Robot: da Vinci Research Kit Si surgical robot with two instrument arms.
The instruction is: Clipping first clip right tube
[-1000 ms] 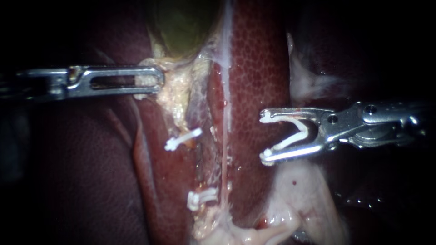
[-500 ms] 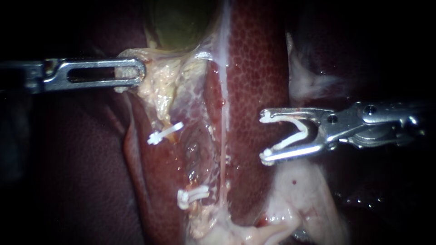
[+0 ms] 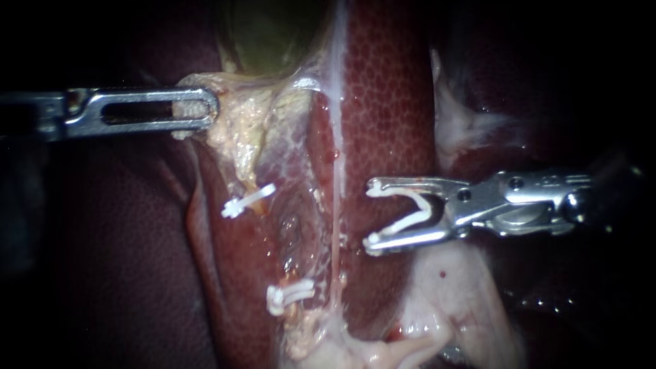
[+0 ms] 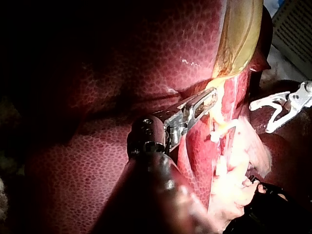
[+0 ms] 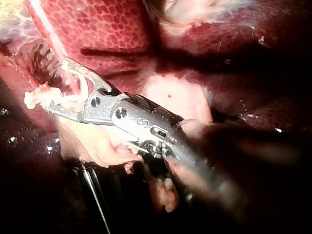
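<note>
- Your left instrument (image 3: 205, 109): jaws pinched on pale tissue (image 3: 229, 126) below the gallbladder (image 3: 273, 34).
- Your right instrument (image 3: 372, 215): jaws spread, both bearing on an open white clip (image 3: 403, 224). It sits over the liver (image 3: 389, 102), near the thin right tube (image 3: 336, 205) and apart from it.
- Upper closed clip (image 3: 247, 200) and lower closed clip (image 3: 289, 295): left of that tube.

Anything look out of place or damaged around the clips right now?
Nothing stands out. The upper clip and lower clip sit closed on tissue; the right instrument holds an open clip, the left instrument grips pale tissue.
</note>
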